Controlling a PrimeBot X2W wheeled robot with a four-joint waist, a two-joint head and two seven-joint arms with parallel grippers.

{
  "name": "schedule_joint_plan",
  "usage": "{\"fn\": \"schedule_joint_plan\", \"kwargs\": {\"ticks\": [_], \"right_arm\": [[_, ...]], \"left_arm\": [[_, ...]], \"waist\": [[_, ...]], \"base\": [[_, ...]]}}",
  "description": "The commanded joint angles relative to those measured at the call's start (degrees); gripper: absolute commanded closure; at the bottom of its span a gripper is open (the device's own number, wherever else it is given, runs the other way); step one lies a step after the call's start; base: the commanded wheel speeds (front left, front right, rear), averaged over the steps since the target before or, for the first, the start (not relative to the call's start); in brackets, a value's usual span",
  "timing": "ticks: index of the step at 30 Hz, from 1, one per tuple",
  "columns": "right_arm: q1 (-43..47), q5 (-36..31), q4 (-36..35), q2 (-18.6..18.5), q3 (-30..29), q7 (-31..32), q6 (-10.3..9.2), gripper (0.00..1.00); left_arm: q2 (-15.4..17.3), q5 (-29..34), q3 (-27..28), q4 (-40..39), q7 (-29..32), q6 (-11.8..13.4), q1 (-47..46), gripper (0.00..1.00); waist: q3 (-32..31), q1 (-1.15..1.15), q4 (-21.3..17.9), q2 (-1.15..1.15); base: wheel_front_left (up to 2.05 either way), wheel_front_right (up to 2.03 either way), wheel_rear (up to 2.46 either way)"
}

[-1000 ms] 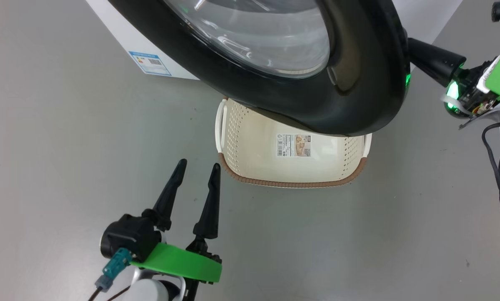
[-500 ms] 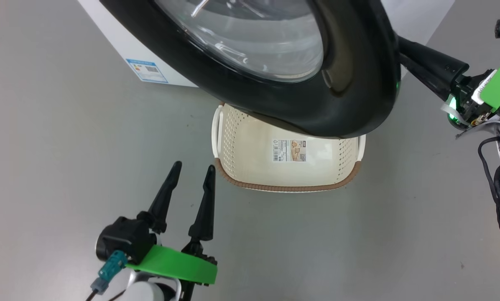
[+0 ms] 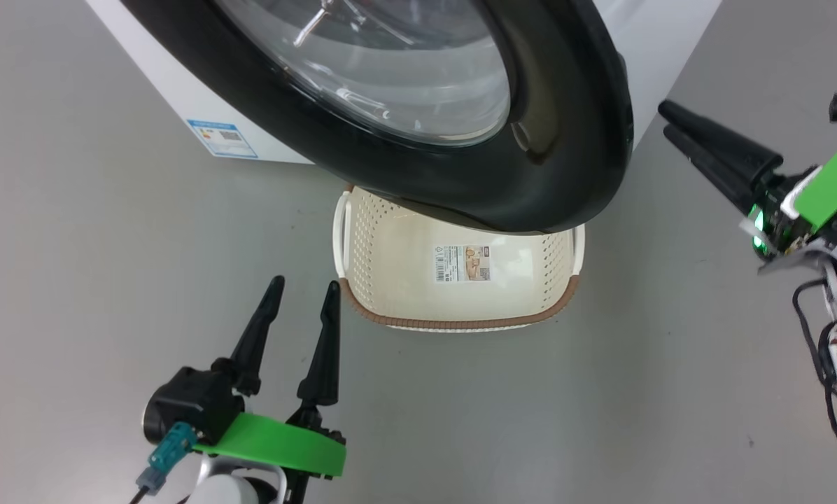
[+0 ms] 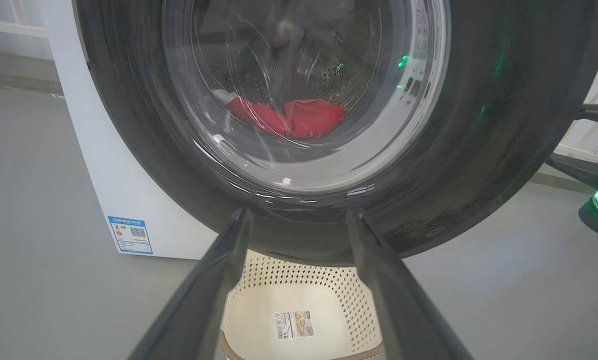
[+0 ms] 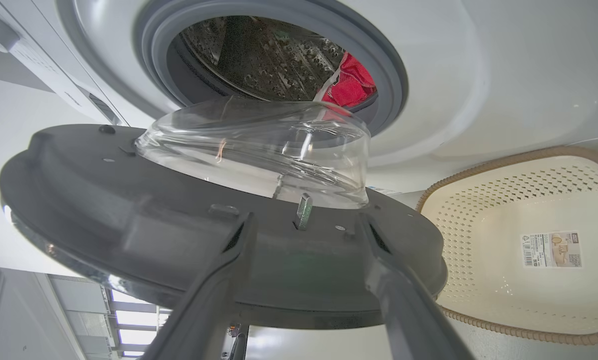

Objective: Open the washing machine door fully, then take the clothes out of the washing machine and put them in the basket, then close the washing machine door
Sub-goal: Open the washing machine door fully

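Black door overhangs basket, right fingers nearby

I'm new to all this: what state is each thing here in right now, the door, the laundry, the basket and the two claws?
Basket: empty but for a paper label.
Washing machine door: open, swung out over the basket.
Clothes: inside the drum.
Left gripper: open, holding nothing.
Right gripper: open, holding nothing, beside the door's edge.
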Motion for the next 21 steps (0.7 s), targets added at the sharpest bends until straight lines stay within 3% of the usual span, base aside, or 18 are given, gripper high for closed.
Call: {"fn": "schedule_joint_plan", "kwargs": {"ticks": [1,21], "right_arm": [[1.60,-0.53,-1.49,0.08,-0.04,-0.57,0.45,0.00],[14.04,-1.80,-2.48,1.88,0.04,-7.14,0.45,0.00]], "left_arm": [[0.77,0.90,2.17,-1.04,-0.46,-0.48,1.02,0.00],[0.77,2.18,5.71,-0.99,-0.46,-1.31,3.48,0.00]], "waist": [[-0.57,0.00,-0.57,0.00],[-2.58,0.00,-4.66,0.00]], "base": [[0.00,0.00,0.00],[0.00,0.00,0.00]]}}
